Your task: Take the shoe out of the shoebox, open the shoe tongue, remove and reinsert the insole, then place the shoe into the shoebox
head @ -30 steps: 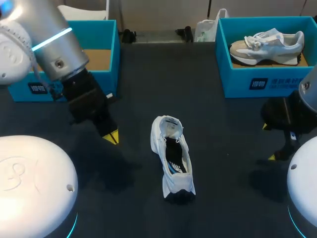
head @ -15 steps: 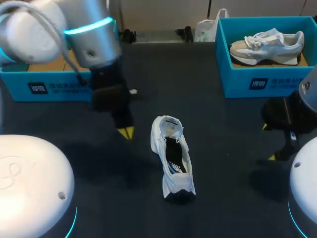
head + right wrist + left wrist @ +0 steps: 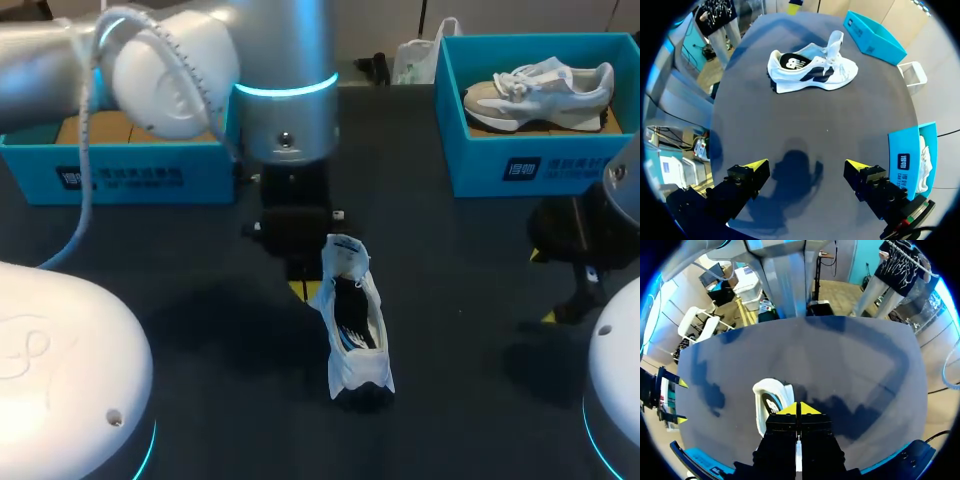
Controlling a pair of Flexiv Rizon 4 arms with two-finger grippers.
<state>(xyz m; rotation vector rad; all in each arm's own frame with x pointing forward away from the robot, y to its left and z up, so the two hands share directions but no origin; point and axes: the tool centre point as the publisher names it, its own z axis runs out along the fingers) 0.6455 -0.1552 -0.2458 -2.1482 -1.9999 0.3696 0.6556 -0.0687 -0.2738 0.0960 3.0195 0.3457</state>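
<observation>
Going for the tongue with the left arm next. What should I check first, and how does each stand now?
1. White shoe out on the table: ok.
2. Tongue standing up, easy to reach: ok.
3. Left gripper open for a grasp: not ok, fingers together.
4. Left gripper clear of the shoe: cannot tell, tips right beside its opening.
5. Right gripper free to help: ok, open, empty.
</observation>
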